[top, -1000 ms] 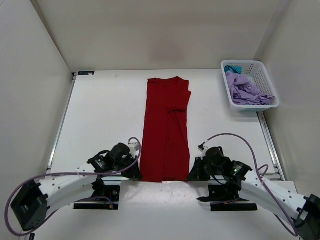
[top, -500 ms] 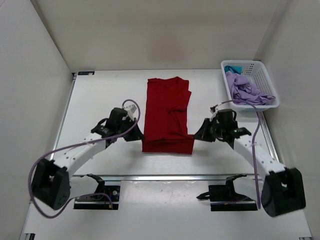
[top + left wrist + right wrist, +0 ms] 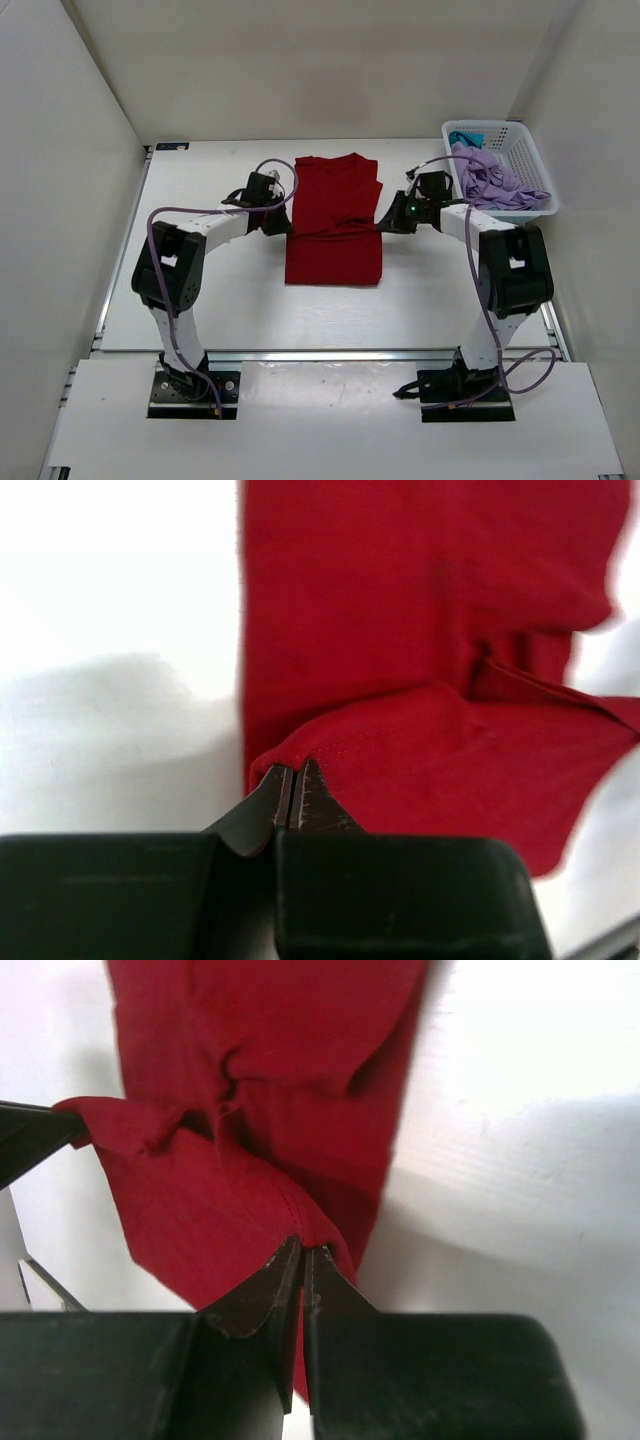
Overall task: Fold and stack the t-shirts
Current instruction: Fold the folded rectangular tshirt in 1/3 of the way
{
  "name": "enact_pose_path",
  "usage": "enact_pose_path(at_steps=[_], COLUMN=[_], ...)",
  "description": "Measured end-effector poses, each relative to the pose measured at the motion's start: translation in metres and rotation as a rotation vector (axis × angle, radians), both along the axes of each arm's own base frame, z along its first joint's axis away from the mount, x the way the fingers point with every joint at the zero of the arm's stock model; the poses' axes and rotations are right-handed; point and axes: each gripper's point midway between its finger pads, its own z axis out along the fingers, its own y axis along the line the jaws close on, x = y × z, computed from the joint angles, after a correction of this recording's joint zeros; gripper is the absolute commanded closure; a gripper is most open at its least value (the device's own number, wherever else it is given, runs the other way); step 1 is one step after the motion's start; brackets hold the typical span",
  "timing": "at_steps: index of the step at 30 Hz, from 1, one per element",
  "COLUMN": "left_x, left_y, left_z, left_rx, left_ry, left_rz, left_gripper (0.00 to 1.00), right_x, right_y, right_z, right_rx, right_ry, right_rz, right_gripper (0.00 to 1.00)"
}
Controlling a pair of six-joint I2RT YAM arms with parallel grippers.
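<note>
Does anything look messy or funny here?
A little. The purple shirt is crumpled in the basket. The red shirt has a bunched wrinkle near its middle, so the fold isn't smooth.

The left arm (image 3: 205, 230) and the right arm (image 3: 478, 222) are each built of smooth white tubular links joined by chunky black joint housings, and each is mounted on a flat black base plate (image 3: 190, 392). A thin lavender cable (image 3: 276, 161) loops loosely along each arm, and a small green light (image 3: 412, 209) glows on the right wrist. The left gripper (image 3: 293, 776) and right gripper (image 3: 302, 1250) have matte black, wedge-shaped fingers that taper to thin, finely ridged tips.
</note>
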Motion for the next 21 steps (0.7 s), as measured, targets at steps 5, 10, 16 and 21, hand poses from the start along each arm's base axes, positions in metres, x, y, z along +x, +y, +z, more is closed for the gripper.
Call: enact_pose_path(at_steps=[5,10,16,21], left_x=[0.009,0.022,0.026,-0.002], left_y=[0.008,0.008,0.026,0.029], left_z=[-0.033,-0.03,-0.006,0.049], left_rx=[0.01,-0.052,-0.145,-0.204], left_ry=[0.062,0.035,-0.041,-0.188], left_rz=[0.035,0.051,0.113,0.129], left_gripper=[0.96,0.72,0.51,0.6], right_x=[0.013,0.019,0.023,0.015], right_y=[-0.007,-0.01,-0.011,-0.003], right_z=[-0.023,-0.036,-0.02,0.028], right_rx=[0.005,0.01,-0.023,-0.086], right_ry=[0.05,0.069,0.01,-0.146], right_rz=[-0.017,-0.022,-0.037,-0.045], right_gripper=[1.0,0.87,0.66,1.0])
